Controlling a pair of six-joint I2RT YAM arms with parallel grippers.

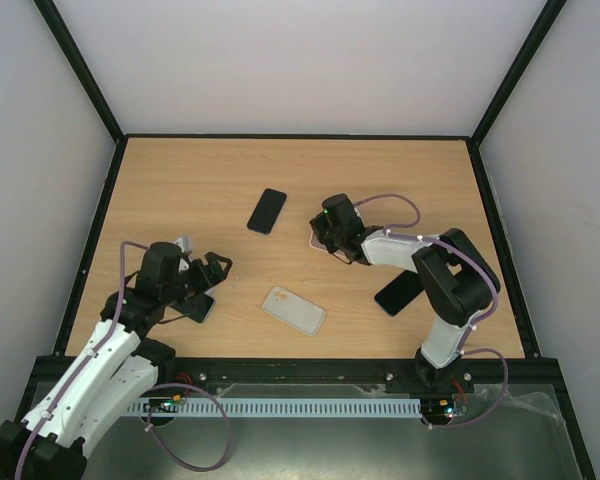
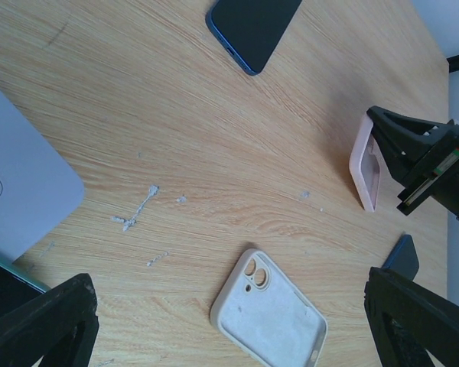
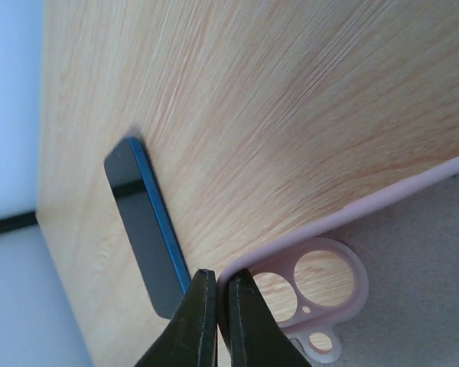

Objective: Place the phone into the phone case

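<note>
phone (image 1: 267, 210) is lying flat, upper centre of the top view; right gripper (image 3: 216, 294) is clamping the rim of the pink case (image 2: 365, 164) just right of it (case tipped up); left gripper (image 1: 212, 283) is hanging spread wide, lower left, holding nothing.

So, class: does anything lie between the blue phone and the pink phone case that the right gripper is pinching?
Nothing visible does. Only bare table separates the blue phone from the pink phone case in the right gripper. The white case lies nearer the arms, off that line.
</note>
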